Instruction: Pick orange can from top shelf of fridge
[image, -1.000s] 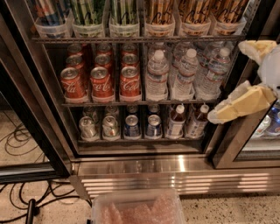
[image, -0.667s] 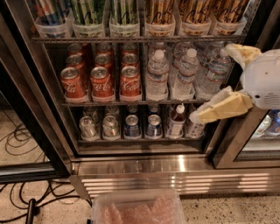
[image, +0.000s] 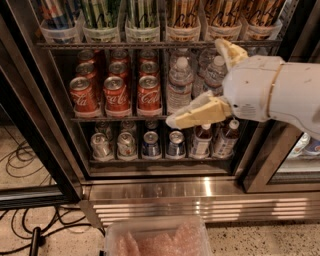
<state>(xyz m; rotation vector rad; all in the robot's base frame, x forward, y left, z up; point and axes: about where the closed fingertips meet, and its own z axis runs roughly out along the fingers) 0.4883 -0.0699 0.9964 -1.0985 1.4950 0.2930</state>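
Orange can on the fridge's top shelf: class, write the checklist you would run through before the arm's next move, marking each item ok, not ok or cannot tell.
1. Orange can found on the top shelf of the fridge: ok, it stands in a clear tray.
2. Gripper open: ok, fingers spread wide.
3. Gripper empty: ok.
4. Gripper level with the top shelf: not ok, it sits lower, in front of the water bottles.
5. Can's upper part free to grasp: cannot tell, cut off at the picture's top edge.
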